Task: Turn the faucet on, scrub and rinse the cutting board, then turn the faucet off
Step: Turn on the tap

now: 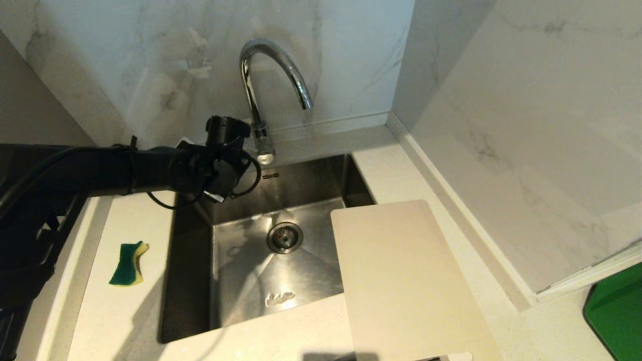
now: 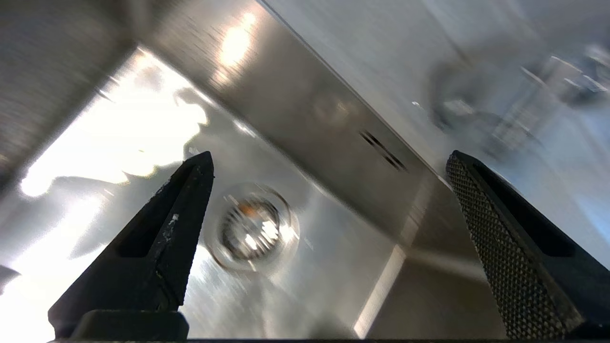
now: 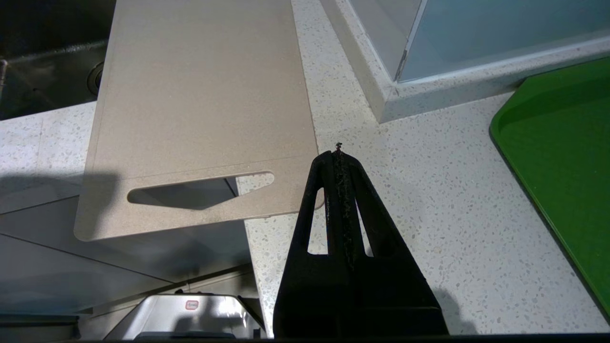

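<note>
The head view looks steeply down on the sink [image 1: 321, 183]. The left wrist view, close and blurred (apparently mid-swing), shares its drain [image 2: 255, 228]; the right wrist view shares the cutting board [image 3: 200, 100].

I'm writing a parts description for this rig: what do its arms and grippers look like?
The left arm is matte black, with black cables looped around its wrist. The left gripper has tapered black fingers, one pad cross-hatched. The right gripper is black too, with slotted triangular fingers.

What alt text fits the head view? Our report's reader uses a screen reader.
The left gripper reaches beside the chrome faucet above a wet steel sink. The cutting board overhangs the sink's right edge; a sponge lies on its left.
</note>
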